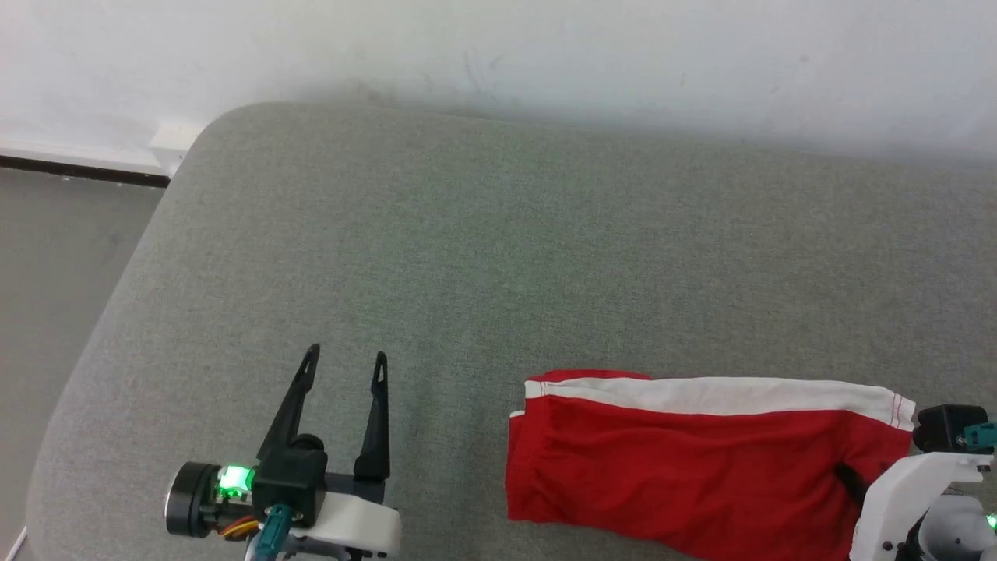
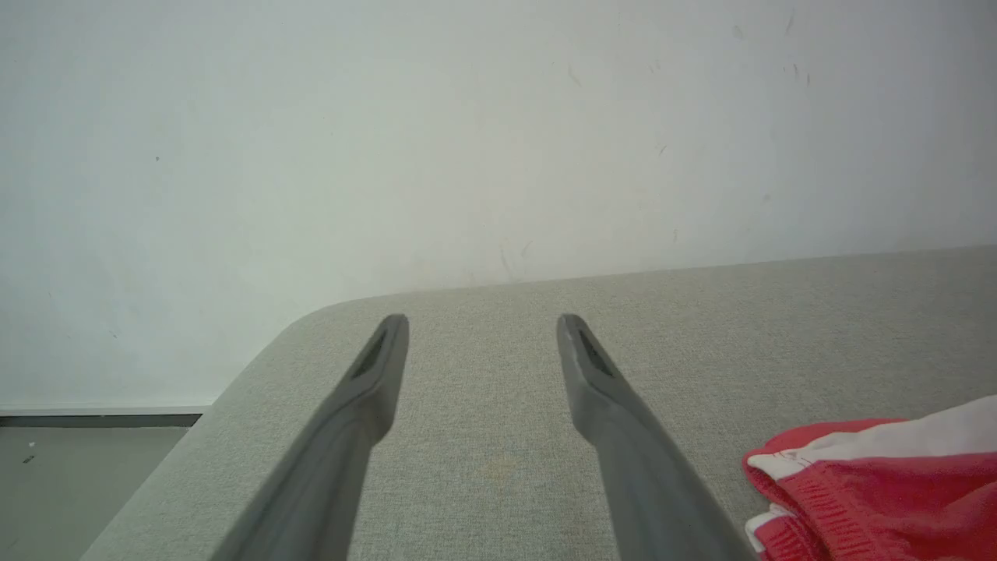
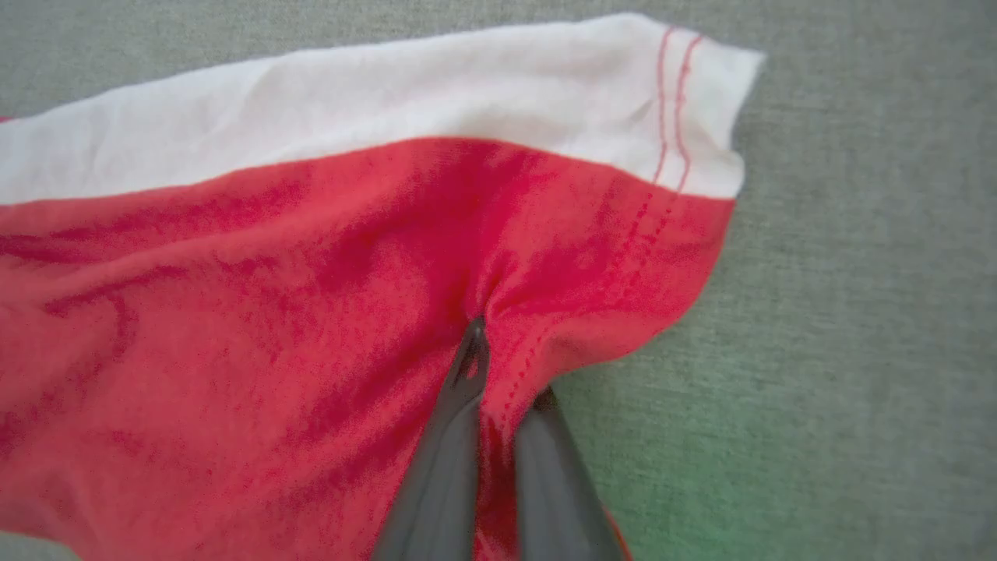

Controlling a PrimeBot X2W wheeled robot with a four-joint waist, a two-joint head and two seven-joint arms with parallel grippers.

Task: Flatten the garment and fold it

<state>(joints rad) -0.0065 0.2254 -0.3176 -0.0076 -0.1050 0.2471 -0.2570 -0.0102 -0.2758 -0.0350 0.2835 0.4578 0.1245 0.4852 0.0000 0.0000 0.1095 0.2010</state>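
Nearest you, the right tool (image 3: pixel 510 362) is pinched together on a small fold of the red shorts (image 1: pixel 685 467), close to the leg hem (image 3: pixel 670 156). That shallow bite is the main risk: it may hold only the top layer (you cannot tell how many are caught), so a pull could slip off or peel one layer up and bunch the cloth. The left tool (image 1: pixel 346 354) hovers with its fingers apart, well clear of the waistband end (image 2: pixel 787 506) and holding nothing. With that end unpinned, a tug from the right would likely drag the whole shorts across the grey cushion (image 1: pixel 467 234) rather than stretch them flat. Farther back, the white stripe (image 1: pixel 701 393) lies along the far side; a skewed pull could curl it under.
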